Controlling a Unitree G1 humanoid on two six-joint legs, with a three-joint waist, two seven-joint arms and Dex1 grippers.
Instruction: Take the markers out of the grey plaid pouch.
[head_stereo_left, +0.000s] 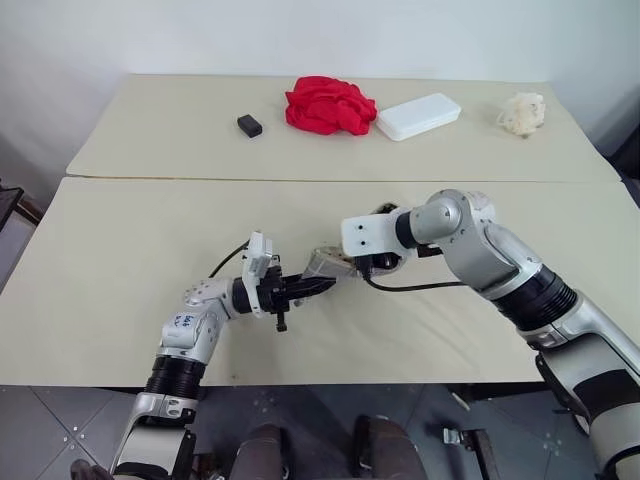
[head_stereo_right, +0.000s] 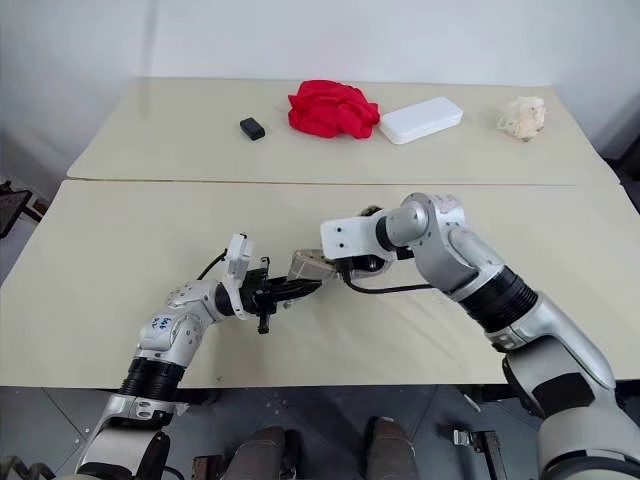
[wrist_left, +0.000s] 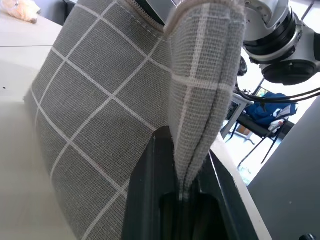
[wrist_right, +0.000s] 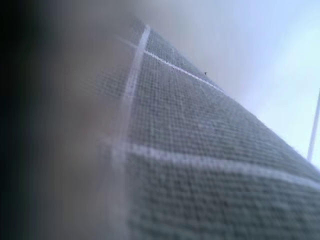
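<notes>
My arms are silver-grey metal with black ribbed cuffs; black cables loop from each wrist, black fingers (wrist_left: 150, 200) on both, blue scribbles mark the left forearm.

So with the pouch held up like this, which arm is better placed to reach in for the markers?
The right. The left gripper is shut on an edge of the grey plaid pouch, holding it off the table, so it is occupied. The right gripper sits right at the pouch's far end, though the markers aren't visible.
</notes>
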